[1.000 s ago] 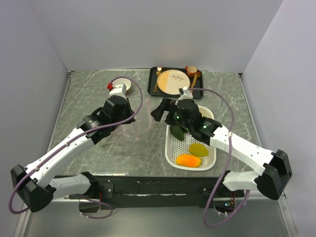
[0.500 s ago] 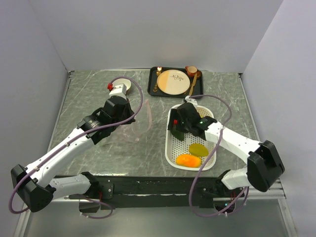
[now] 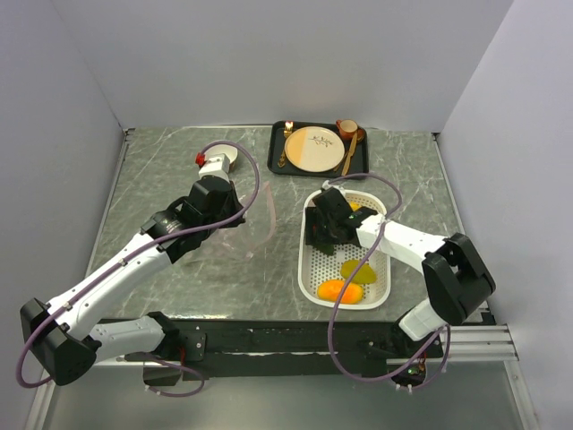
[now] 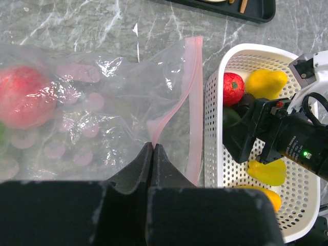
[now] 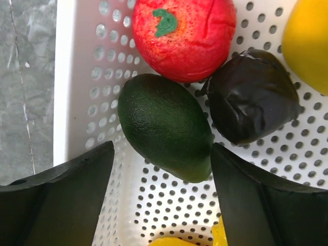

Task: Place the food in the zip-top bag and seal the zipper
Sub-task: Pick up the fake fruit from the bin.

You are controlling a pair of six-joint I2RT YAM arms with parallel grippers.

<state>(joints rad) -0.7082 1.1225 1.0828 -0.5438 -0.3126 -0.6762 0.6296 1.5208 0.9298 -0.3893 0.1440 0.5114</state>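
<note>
**Top view, 12 o'clock toward the far wall.** In the white basket (image 3: 303, 269), right of centre, the orange piece (image 3: 340, 291) lies nearest, with the yellow-green piece (image 3: 359, 270) at its 1 o'clock. Farther in, the right gripper (image 5: 161, 154) hangs with its fingers spread either side of the dark green avocado (image 5: 166, 128) (contact cannot be judged). In the wrist view a red piece (image 5: 184, 36) touches the avocado at 12 o'clock, a dark brown piece (image 5: 251, 102) sits at 3 o'clock, and a yellow piece (image 5: 307, 41) at 2 o'clock. At the basket's 9 o'clock the zip-top bag (image 4: 118, 87) lies on the table (image 3: 161, 170), holding a peach (image 4: 25, 97). The left gripper (image 4: 152, 154) is pressed together on one lip of the zipper (image 4: 192, 92). At 12 o'clock a black tray (image 3: 276, 148) carries a plate (image 3: 313, 148) and a cup (image 3: 346, 128).
</note>
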